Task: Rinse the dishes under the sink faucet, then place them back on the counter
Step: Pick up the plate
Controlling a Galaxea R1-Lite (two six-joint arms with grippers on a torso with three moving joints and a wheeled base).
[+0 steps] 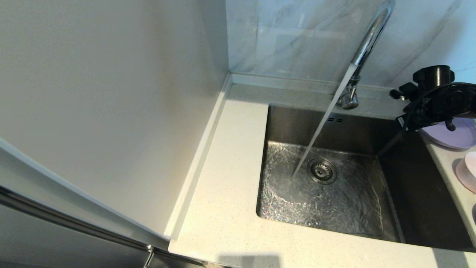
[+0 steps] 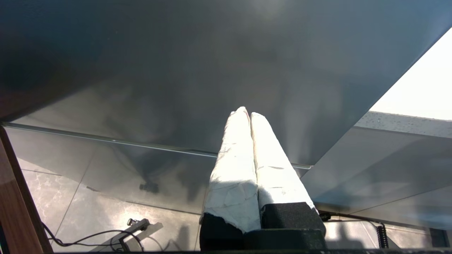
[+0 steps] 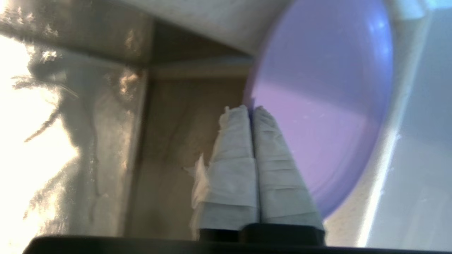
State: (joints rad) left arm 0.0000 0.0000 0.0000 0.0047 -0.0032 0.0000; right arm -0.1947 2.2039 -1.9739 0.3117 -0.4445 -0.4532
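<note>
With water running from the faucet (image 1: 366, 44), the right gripper (image 3: 251, 107) was held with jaws closed and empty at the near rim of the plate (image 3: 317, 116) on the counter (image 1: 223, 178), so opening was judged needed next.

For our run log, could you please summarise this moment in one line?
faucet running | right gripper shut at plate rim | plate on counter | left gripper shut, parked
</note>
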